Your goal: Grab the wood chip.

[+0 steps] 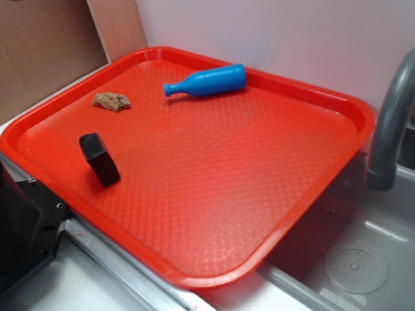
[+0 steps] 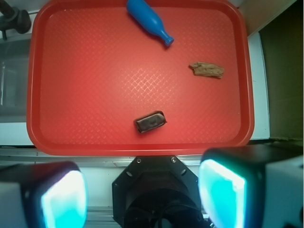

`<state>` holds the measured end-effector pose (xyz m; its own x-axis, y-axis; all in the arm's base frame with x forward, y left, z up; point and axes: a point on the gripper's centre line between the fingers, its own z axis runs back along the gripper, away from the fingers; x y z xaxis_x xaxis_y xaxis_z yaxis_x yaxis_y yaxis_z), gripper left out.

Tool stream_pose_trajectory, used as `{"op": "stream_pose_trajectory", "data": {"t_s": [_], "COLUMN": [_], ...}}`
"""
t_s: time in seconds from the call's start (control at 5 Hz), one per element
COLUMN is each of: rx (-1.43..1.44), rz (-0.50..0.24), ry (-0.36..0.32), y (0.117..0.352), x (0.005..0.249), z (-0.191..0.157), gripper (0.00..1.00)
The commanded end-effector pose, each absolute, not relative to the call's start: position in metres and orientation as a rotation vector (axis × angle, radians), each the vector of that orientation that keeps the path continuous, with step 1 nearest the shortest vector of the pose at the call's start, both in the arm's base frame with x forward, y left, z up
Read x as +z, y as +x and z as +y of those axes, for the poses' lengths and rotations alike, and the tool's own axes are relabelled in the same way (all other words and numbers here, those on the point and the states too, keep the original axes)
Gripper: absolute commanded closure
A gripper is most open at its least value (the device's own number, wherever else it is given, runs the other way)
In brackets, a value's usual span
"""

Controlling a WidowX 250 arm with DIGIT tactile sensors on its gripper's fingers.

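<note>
The wood chip (image 1: 111, 101), a small ragged tan-brown piece, lies flat on the red tray (image 1: 214, 194) near its far left corner. In the wrist view the wood chip (image 2: 207, 70) sits at the tray's right side. My gripper (image 2: 142, 197) hangs high above the robot base, short of the tray's near rim. Its jaws stand wide apart and empty, with cyan pads (image 2: 222, 194) at the frame's bottom corners. The gripper does not show in the exterior view.
A blue bottle (image 1: 206, 82) lies on its side at the tray's far edge. A black rectangular block (image 1: 100, 159) stands near the tray's left rim. A grey faucet (image 1: 389, 129) and a sink (image 1: 356, 259) are on the right. The robot base (image 2: 156, 190) is below the gripper.
</note>
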<state>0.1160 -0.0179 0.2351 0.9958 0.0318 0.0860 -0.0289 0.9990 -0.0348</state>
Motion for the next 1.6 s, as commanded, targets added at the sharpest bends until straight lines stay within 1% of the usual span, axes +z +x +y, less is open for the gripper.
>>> {"op": "stream_pose_trajectory", "data": {"t_s": [0.0,0.2,0.4,0.6,0.8,1.0,1.2,1.4], "rx": [0.03,0.286,0.543,0.793,1.041,1.286,1.372,1.439], "rz": [-0.087,-0.045,0.012,-0.009,-0.047,-0.072,-0.097,-0.116], "ry": [-0.034,-0.093,-0.176,-0.137,-0.114,-0.073,-0.043,-0.005], "y": [0.116,0.137,0.15,0.168,0.192,0.208,0.224,0.227], "x": [0.235,0.224,0.21,0.188,0.16,0.139,0.113,0.097], "z": [-0.018,-0.001,0.005,0.008,0.023,0.04,0.063,0.081], "gripper": [0.0,0.0,0.0,0.0,0.0,0.0,0.0,0.0]}}
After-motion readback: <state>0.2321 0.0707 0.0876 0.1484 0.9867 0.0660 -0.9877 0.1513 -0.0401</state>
